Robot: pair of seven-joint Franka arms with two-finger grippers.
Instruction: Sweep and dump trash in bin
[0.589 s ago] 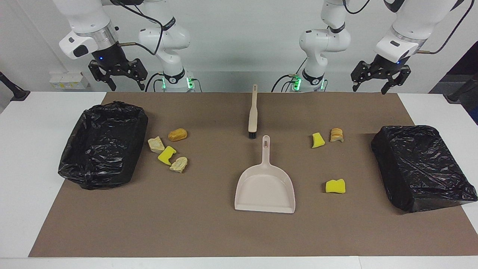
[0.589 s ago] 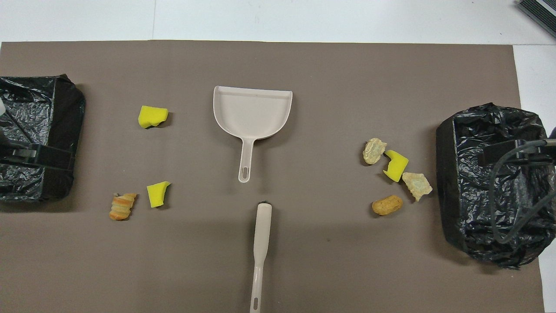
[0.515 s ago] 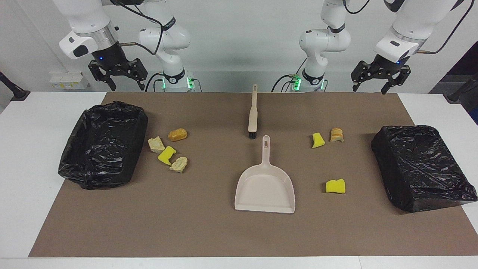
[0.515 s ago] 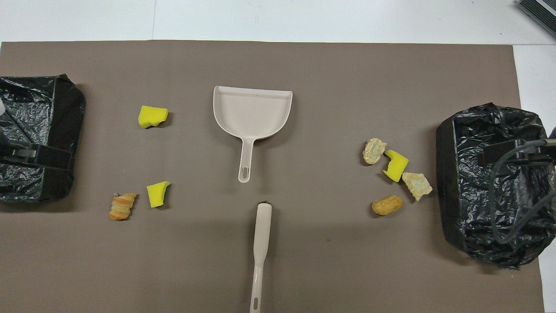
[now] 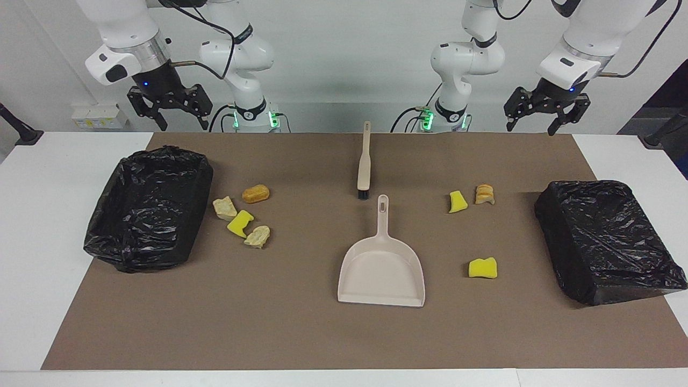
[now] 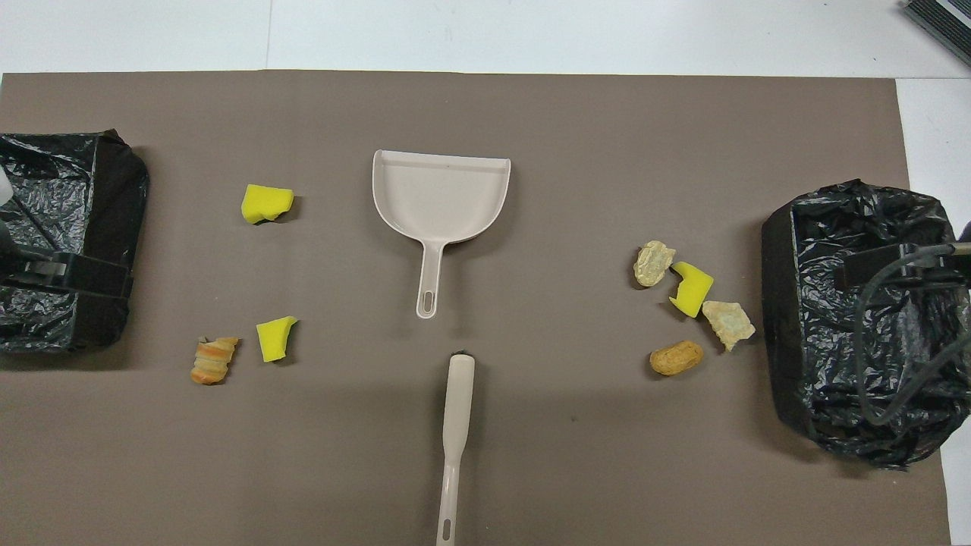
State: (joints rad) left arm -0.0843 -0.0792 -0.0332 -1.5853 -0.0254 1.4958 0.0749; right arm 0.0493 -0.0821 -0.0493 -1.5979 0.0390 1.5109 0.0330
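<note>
Both pincers hang spread and empty high above the tabletop: left pincer [image 5: 543, 117], right pincer [image 5: 169, 114]. The overhead view shows only blurred slivers of them. From the robot's side the brush [image 5: 364, 163] comes first, then the dustpan [image 5: 382, 266]. Trash lies in two groups [image 5: 242, 215] [image 5: 473, 200] beside each bin [image 5: 145, 209] [image 5: 607, 242], whose outer edges are cropped overhead.

Seven scraps [image 5: 241, 223], two bins [image 5: 148, 209]

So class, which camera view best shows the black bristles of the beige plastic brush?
The facing view: the brush lies handle toward the robots, its dark bristle tuft plainly visible at the end beside the dustpan handle. The overhead view shows the brush's whole handle, the bristles only as a dark sliver.
</note>
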